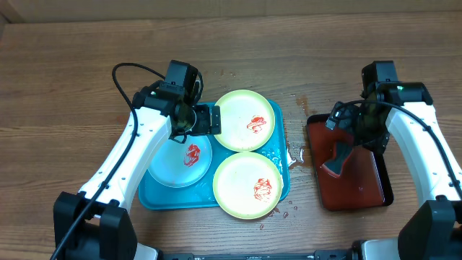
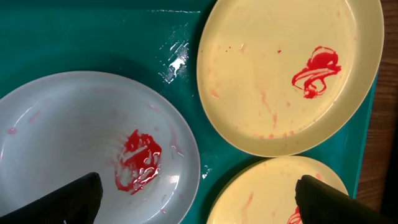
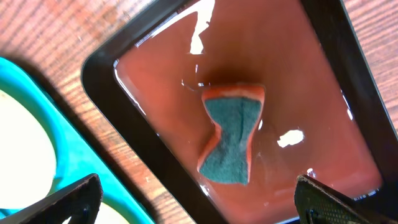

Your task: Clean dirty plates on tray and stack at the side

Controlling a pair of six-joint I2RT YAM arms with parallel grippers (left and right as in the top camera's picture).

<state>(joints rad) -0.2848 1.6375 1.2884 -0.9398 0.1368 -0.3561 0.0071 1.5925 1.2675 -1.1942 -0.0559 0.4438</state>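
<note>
Three dirty plates lie on the turquoise tray (image 1: 155, 198): a lime-green one at the back (image 1: 244, 119), a lime-green one at the front (image 1: 247, 185), and a light-blue one (image 1: 180, 160) at the left, each with a red sauce smear. My left gripper (image 1: 193, 121) is open and empty above the tray's back left; its wrist view shows the blue plate (image 2: 81, 137) and both green plates (image 2: 280, 68) (image 2: 267, 196) below. My right gripper (image 1: 361, 126) is open and empty above the dark red-brown tray (image 1: 354, 191), over a teal-and-orange sponge (image 3: 231, 134).
The sponge (image 1: 335, 159) lies in shallow liquid in the black-rimmed tray (image 3: 124, 87). Water drops and a wet patch (image 1: 294, 153) lie on the wooden table between the two trays.
</note>
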